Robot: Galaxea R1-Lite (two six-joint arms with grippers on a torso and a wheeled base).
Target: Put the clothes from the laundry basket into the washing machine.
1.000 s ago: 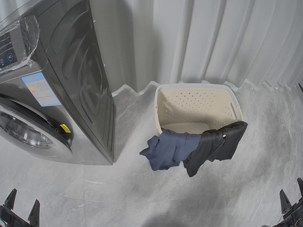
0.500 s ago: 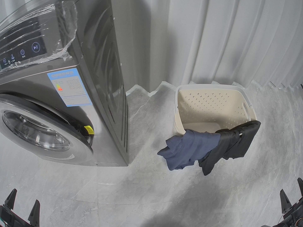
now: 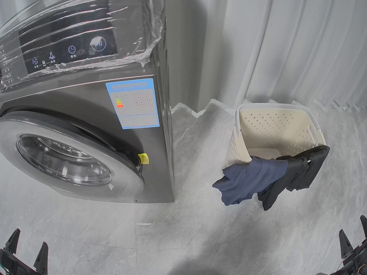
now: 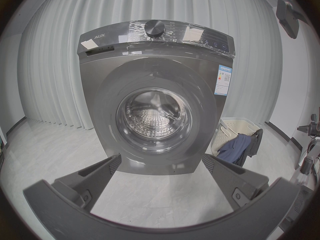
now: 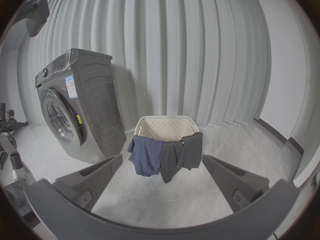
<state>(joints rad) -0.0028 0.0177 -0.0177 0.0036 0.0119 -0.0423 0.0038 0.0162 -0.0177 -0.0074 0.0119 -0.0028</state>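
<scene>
Hanging off the basket (image 3: 275, 106), clothes (image 3: 250, 175) lie ahead of right hand (image 3: 351, 227), far from left hand (image 3: 30, 236); both spread, empty.

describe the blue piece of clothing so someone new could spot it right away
Find the big grey washing machine; beside it, before the white curtain, stands a cream laundry basket. Two garments hang over its near rim. The blue garment is the one on the side nearer the washing machine, next to a black garment.
</scene>
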